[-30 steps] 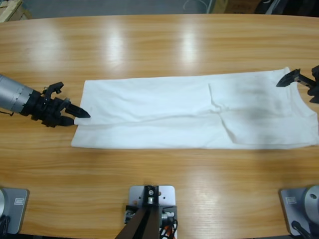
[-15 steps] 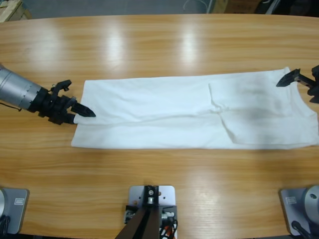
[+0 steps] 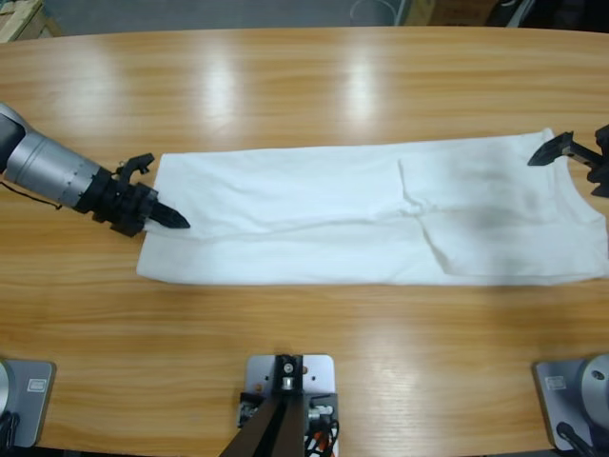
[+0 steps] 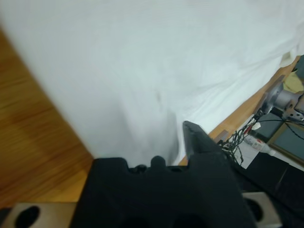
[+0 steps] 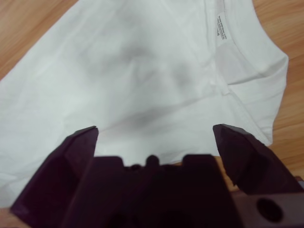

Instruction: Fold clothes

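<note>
A folded white cotton T-shirt [image 3: 371,214] lies on the long wooden table [image 3: 304,86]. Left gripper [image 3: 171,219] pinches its edge; right gripper [image 3: 563,152] hovers, jaws spread.

Left arm [image 3: 48,169]: silver-grey ribbed cylindrical forearm, thin black cable along its underside, ending in a black, angular left end effector [image 3: 169,219] with pointed tips. Right end effector [image 3: 561,149]: matte black, 2 wedge-shaped jaws; a round hole shows in its body in the right wrist view.
</note>
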`<state>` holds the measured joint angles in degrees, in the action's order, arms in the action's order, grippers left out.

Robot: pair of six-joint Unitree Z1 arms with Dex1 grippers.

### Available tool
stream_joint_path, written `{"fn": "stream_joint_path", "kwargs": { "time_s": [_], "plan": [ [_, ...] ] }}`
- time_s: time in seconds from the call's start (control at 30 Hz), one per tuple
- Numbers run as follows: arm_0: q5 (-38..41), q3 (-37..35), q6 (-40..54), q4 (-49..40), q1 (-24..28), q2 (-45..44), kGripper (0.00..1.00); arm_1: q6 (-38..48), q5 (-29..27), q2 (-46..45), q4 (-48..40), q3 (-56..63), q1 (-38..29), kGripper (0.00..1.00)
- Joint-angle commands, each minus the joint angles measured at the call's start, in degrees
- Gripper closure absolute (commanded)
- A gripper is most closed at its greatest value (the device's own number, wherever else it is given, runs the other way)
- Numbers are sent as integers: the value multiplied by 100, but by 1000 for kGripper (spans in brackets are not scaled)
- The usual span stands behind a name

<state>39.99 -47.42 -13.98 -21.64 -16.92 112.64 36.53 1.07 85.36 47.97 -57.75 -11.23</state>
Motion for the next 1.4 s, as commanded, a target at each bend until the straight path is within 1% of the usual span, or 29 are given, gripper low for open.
{"fn": "stream_joint_path", "kwargs": {
  "time_s": [0.03, 0.23, 0.3, 0.4, 0.43, 0.5, 0.57, 0.63, 0.7, 0.8, 0.87, 1.0, 1.1, 1.2, 1.33, 1.37, 1.4],
  "plan": [
    [-262, 226, 98, 67, -273, 495, 1000, -99, -124, 60, -86, 136, -55, 0],
    [-635, 137, 34, -47, -391, 240, 1000, -111, -119, 77, -93, 129, -55, 0],
    [-895, 128, -166, -100, -391, 140, 1000, -115, -110, 89, -116, 133, -55, 0],
    [-1637, 101, -321, -151, -479, -222, 1000, -129, -71, 128, -130, 142, -55, 0],
    [-1747, 45, -338, -216, -495, -304, 1000, -129, -71, 130, -130, 142, -55, 0],
    [-1972, -161, -314, -599, -523, -366, 1000, -129, -71, 121, -130, 142, -55, 0],
    [-2178, -393, -199, -1174, -493, -429, 1000, -129, -66, 111, -130, 142, -55, 0],
    [-2310, -537, -80, -1707, -233, -542, 1000, -129, -59, 96, -130, 142, -55, 0],
    [-2254, -713, -41, -2115, 103, -638, 1000, -129, -42, 86, -130, 142, -55, 0],
    [-2338, -1461, 168, -3210, 368, -695, 1000, -129, -28, 37, -117, 142, -55, 0],
    [-2465, -1859, 300, -3825, 702, -870, 1000, -129, -28, -11, -96, 145, -55, 0],
    [-2923, -2354, 748, -4760, 1404, -1180, 1000, -129, -24, -53, -94, 184, -55, 0],
    [-3234, -2344, 1142, -4987, 1922, -1289, 1000, -129, -19, -106, -94, 177, -55, 0],
    [-3431, -2312, 1362, -5145, 2253, -1303, 1000, -124, -3, -107, -103, 210, -55, 0],
    [-3575, -2398, 1437, -5335, 2446, -1385, 1000, -111, 20, -150, -103, 221, -55, 0],
    [-3553, -2521, 1441, -5435, 2395, -1421, 1000, -111, 36, -167, -103, 221, -55, 0],
    [-3514, -2681, 1420, -5563, 2225, -1447, 1000, -111, 43, -183, -100, 221, -55, 0]
  ]
}}
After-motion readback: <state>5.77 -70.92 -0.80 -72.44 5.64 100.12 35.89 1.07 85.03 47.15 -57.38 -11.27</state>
